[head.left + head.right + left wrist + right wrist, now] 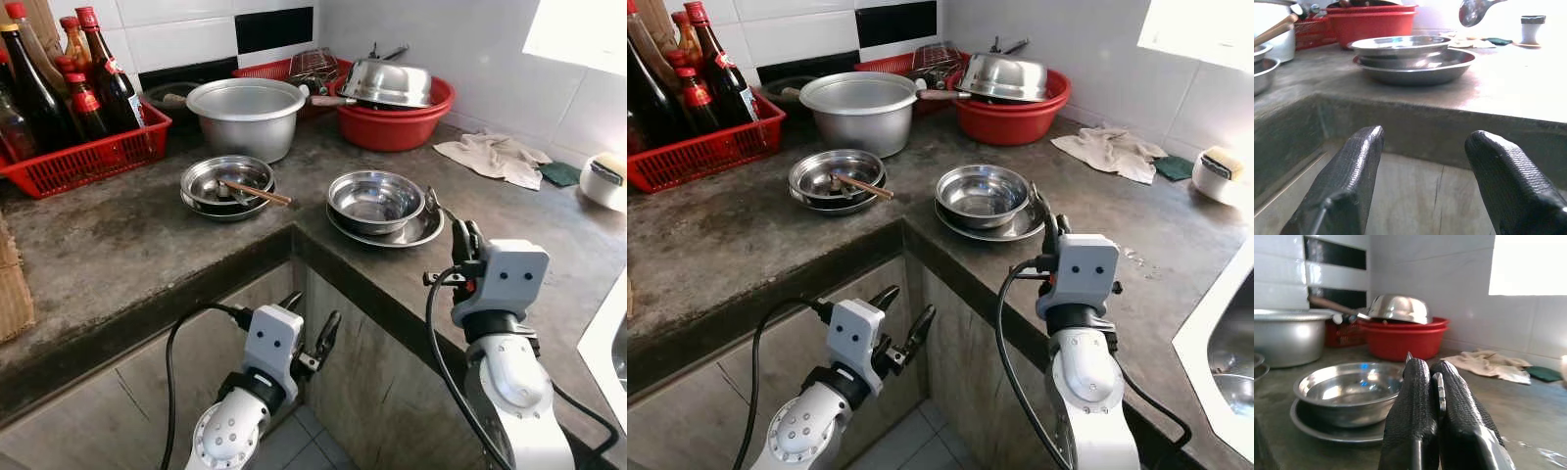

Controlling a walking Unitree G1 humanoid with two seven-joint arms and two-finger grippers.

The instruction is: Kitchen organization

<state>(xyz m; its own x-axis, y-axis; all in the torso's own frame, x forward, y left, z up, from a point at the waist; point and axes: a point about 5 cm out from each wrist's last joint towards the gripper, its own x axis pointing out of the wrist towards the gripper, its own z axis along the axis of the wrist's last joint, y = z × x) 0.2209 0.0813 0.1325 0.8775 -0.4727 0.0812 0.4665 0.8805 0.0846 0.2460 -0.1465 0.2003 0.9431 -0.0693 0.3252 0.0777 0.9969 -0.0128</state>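
Leftmost, a red crate (83, 157) of bottles (103, 83) sits at the back of the grey counter (127, 245), with bare counter in front of it down to the front edge. Next, a steel pot (247, 116) stands behind a shallow bowl (227, 183) that holds a wooden-handled utensil (257, 192). Below the counter's inner corner, the left gripper (312, 335) hangs in front of the cabinet face, its fingers (1347, 181) spread wide and empty, pointing forward, about level. Just past the corner, a steel bowl (375, 201) rests in a plate (416, 230) close to the front edge. Behind these, a red basin (392, 122) carries an upturned steel bowl (387, 83). The right gripper (461, 241) stands above the counter just beside the plate, forearm about level, fingers (1415, 416) pressed together on a thin metal spoon handle; the spoon (1474, 11) bowl shows in the left wrist view. Further right lie a cloth (495, 157), a green pad (561, 173), a white cup (605, 179), bare counter and the sink rim (1215, 343).
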